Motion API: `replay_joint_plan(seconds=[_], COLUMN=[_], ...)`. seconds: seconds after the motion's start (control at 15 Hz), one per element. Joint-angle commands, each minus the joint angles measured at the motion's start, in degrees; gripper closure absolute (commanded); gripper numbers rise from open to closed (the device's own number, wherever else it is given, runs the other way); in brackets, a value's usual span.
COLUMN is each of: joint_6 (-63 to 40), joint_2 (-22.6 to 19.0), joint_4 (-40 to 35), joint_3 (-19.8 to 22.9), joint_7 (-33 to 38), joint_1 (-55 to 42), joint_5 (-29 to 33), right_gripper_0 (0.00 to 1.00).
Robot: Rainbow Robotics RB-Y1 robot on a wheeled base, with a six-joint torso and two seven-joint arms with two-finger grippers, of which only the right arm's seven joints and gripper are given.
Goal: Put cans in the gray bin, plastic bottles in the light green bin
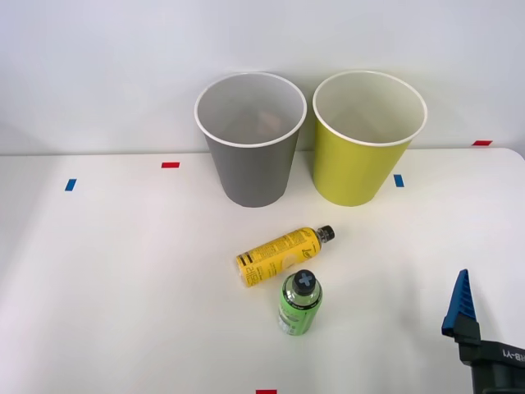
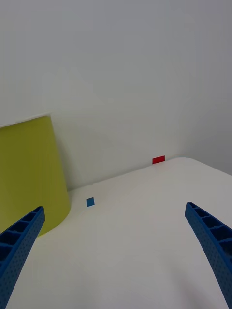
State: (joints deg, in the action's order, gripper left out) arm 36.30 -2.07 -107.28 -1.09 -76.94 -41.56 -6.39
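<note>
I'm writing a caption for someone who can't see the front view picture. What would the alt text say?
A yellow bottle lies on its side and a green bottle stands just in front of it on a white table, before a gray bin and a light green bin side by side at the wall. The robot's blue right gripper enters at the lower right, holding nothing.

Right wrist view: blue ribbed gripper spread wide over white table.
Tall tapered yellow-green bin stands near one finger; small blue tape square just beside it, red tape mark at table's far edge.
</note>
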Motion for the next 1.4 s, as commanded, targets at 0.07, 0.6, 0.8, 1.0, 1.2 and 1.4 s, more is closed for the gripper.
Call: replay_joint_plan(seconds=[0.07, 0.6, 0.8, 1.0, 1.2, 1.4], joint_6=[1.1, 10.6, 11.9, 13.6, 14.5, 14.6], joint_2=[1.9, -0.7, -3.3, -3.4, -3.3, -3.3], joint_4=[0.0, 6.2, 6.1, 6.1, 6.1, 6.1], joint_3=[0.5, -3.0, -5.3, -6.8, -8.7, -10.3], joint_7=[1.9, 7.9, 4.0, -2.9, -8.1, -11.8], joint_1=[-0.8, -4.8, -8.7, -12.7, -16.5, -18.4], joint_5=[5.7, 12.5, 13.5, 13.5, 13.1, 12.5], right_gripper_0=[0.00, 0.00, 0.00, 0.00, 0.00, 0.00])
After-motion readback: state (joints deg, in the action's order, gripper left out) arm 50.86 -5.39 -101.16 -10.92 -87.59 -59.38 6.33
